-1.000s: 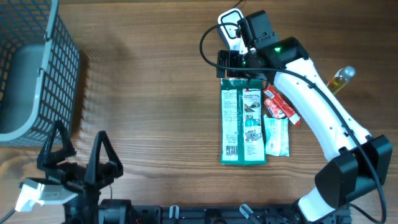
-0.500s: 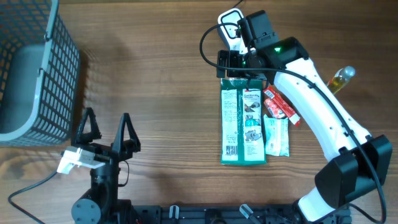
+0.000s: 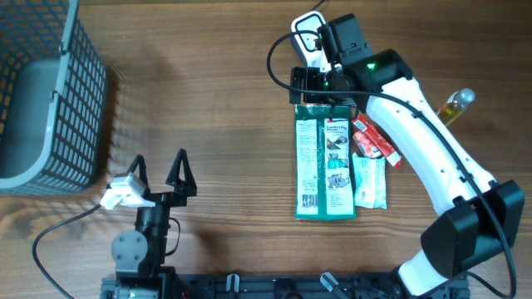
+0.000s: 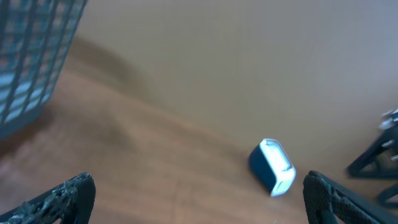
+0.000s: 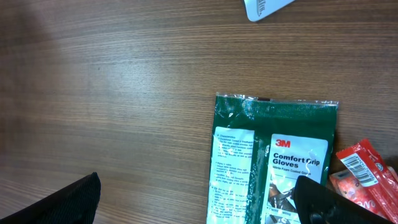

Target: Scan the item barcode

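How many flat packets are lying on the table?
4: the green gloves pack right of centre, two red packets at its upper right, the pale packet below them. The right arm may hide more.

The left arm (image 3: 137, 249) sits folded at the front edge of the table (image 3: 208, 100), toward its left corner, with the left gripper (image 3: 159, 170) spread wide and holding nothing. The right arm (image 3: 416, 141) stretches from the front right corner toward the far edge, with the right gripper (image 5: 196, 202) wide apart and empty.

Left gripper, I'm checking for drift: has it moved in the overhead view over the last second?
Yes. The left gripper has shifted right, away from the wire basket and toward the green glove pack.
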`<state>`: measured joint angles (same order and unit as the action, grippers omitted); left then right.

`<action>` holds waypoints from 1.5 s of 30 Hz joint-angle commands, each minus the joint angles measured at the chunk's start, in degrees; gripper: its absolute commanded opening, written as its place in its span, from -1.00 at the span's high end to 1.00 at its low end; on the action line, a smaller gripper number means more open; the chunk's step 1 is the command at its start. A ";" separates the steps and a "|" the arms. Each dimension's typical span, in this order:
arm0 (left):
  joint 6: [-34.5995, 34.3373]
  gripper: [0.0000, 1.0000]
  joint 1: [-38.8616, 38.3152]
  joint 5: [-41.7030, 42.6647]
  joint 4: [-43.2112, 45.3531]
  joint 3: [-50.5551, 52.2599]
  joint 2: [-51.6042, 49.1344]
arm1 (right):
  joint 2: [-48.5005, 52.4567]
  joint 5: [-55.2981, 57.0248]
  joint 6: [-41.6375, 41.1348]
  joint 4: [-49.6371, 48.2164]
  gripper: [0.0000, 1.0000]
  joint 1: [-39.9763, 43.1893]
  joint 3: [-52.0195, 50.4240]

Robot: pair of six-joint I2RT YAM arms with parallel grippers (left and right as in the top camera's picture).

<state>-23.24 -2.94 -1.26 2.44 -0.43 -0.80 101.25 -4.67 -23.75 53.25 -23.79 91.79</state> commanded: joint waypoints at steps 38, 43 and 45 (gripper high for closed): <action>3.34 -1.00 0.22 -4.39 -6.12 0.11 0.50 | 0.52 0.76 0.85 -0.13 -1.00 0.04 1.09; 3.34 -1.00 0.22 -4.39 -6.12 0.11 0.48 | 0.52 0.76 0.83 -0.13 -0.99 0.02 1.09; 3.34 -1.00 0.22 -4.39 -6.12 0.11 0.48 | 0.52 0.76 0.83 -0.13 -0.99 0.04 1.09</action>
<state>-21.04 -2.94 -4.67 -3.49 -0.36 -0.80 101.25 -4.67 -23.75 53.25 -23.79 91.79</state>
